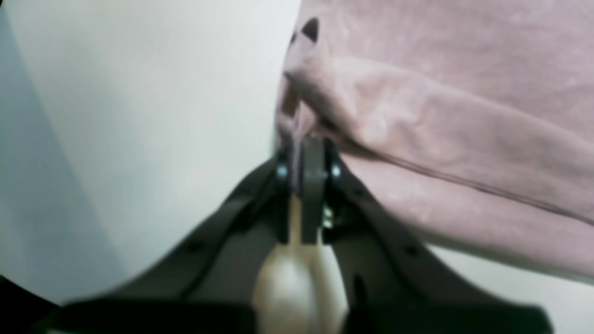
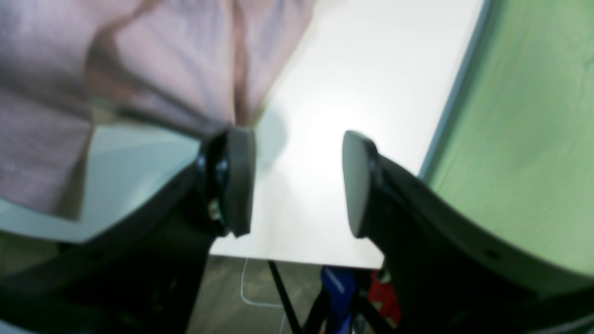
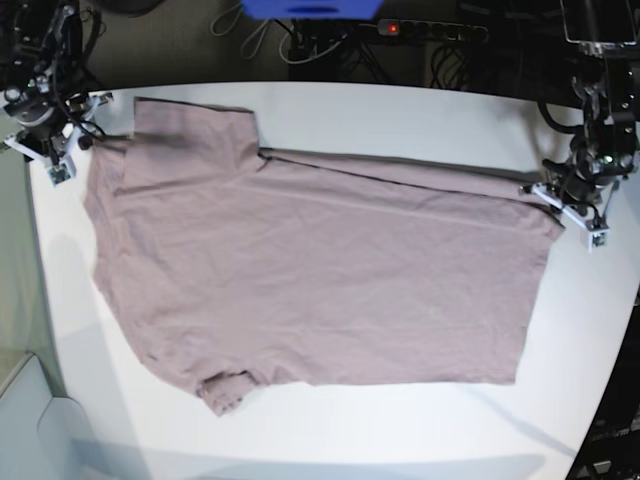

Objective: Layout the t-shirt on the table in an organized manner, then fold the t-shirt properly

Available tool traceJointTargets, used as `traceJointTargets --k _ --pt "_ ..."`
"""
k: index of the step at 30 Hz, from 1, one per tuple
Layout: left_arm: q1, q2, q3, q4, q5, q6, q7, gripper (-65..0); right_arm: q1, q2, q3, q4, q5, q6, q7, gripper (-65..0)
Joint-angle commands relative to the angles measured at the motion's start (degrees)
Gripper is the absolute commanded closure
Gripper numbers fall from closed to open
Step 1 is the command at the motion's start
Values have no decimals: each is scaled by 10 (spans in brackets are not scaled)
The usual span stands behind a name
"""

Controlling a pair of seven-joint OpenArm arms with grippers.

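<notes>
The mauve-pink t-shirt (image 3: 320, 280) lies spread out on the white table (image 3: 400, 430), its collar end at the base view's left and its hem at the right. My left gripper (image 3: 545, 192) sits at the far hem corner. In the left wrist view it (image 1: 306, 144) is shut on a pinched fold of the t-shirt (image 1: 441, 116). My right gripper (image 3: 80, 135) stands by the far sleeve, at the table's left end. The right wrist view shows it (image 2: 299, 181) open with only bare table between its pads, and the t-shirt (image 2: 162, 69) reaches one fingertip (image 2: 239, 181).
The table's edge (image 2: 297, 260) runs just under my right gripper, with a green surface (image 2: 533, 139) beyond its side. A power strip and cables (image 3: 420, 30) lie on the floor behind the table's far edge.
</notes>
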Motion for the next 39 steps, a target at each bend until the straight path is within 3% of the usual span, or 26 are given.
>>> traceJointTargets --k 1,12,15,34,36,39 --pt "-6 -11 -5 8 3 3 -9 -2 -2 6 3 23 3 -1 8 -306" --pt "1 -11 -3 10 3 3 -11 -2 -44 -111 -6 123 3 -1 -5 -306" --pt "1 -11 -3 8 3 3 -11 -2 -49 -126 -27 124 3 -1 -5 -306" --pt "2 -11 -3 8 3 3 -11 -2 -51 -126 -54 18 3 -1 1 -297" --pt "2 -11 -3 8 3 3 -11 -2 -52 -126 -57 18 3 -1 1 -259" --pt "2 -11 -3 8 3 3 -11 -2 -57 -119 -72 19 3 -1 1 -146"
